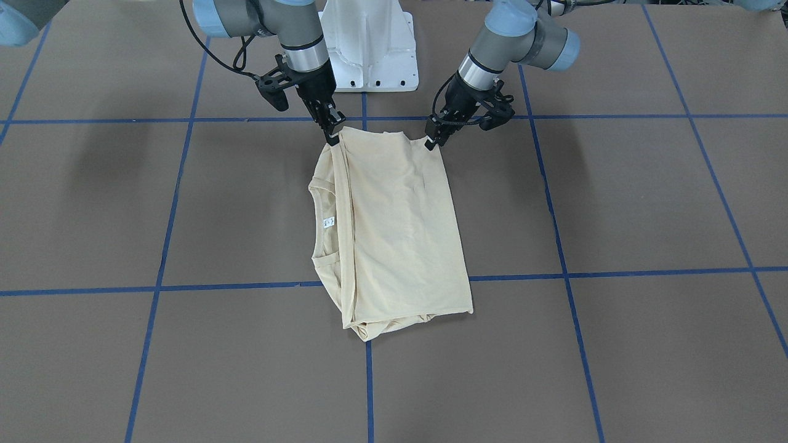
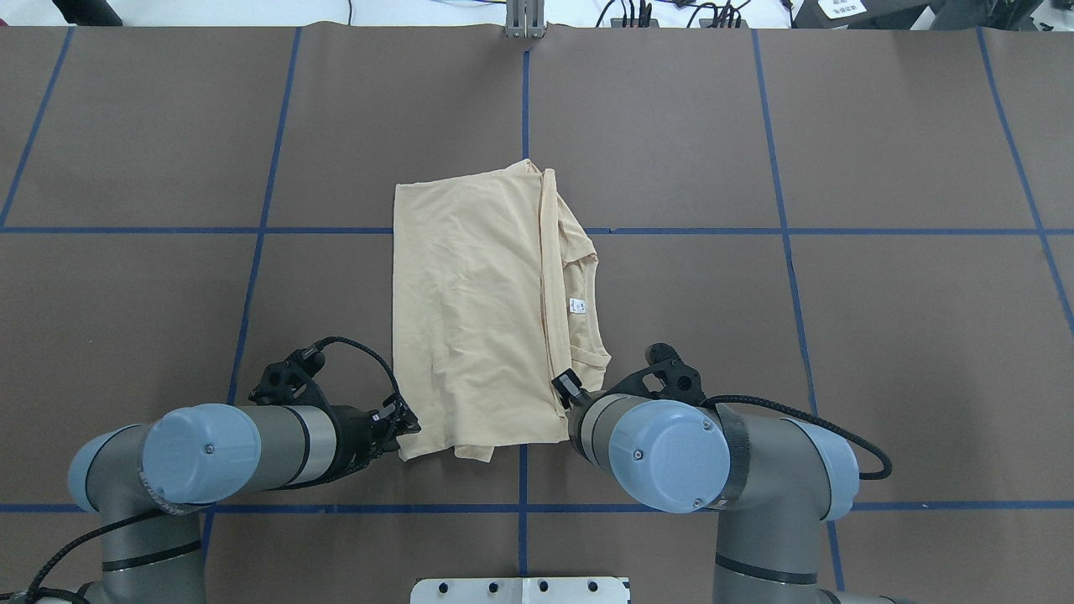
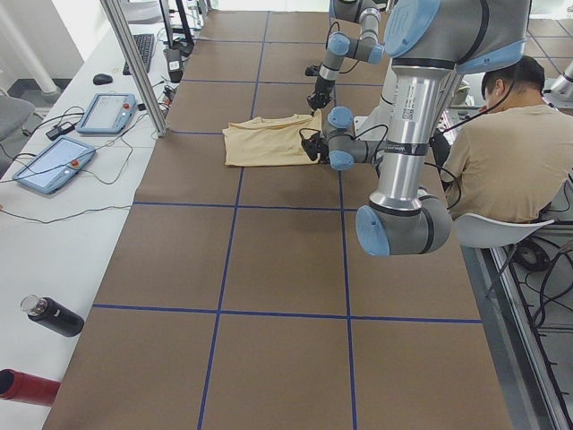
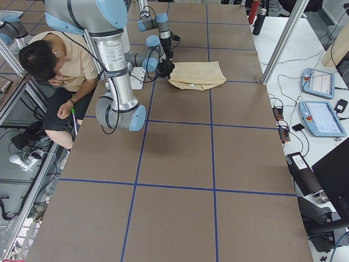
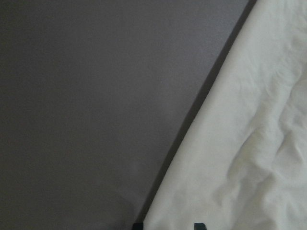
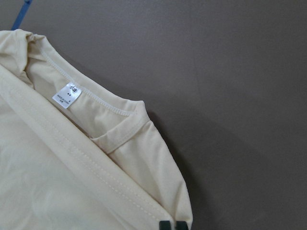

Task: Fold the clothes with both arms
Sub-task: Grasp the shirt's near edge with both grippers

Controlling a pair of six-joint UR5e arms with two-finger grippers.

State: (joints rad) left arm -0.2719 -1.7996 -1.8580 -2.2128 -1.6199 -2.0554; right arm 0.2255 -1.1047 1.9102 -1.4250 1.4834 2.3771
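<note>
Cream T-shirt: looks thin, limp, light
Hold: corners nearest robot
Left gripper: spread astride edge
Right gripper: pinching corner

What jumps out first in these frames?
A folded cream shirt lies in the middle of the table, its neck label showing. At its two corners nearest the robot, the right gripper pinches one and the left gripper sits open at the other. A person sits beside the table.
</note>
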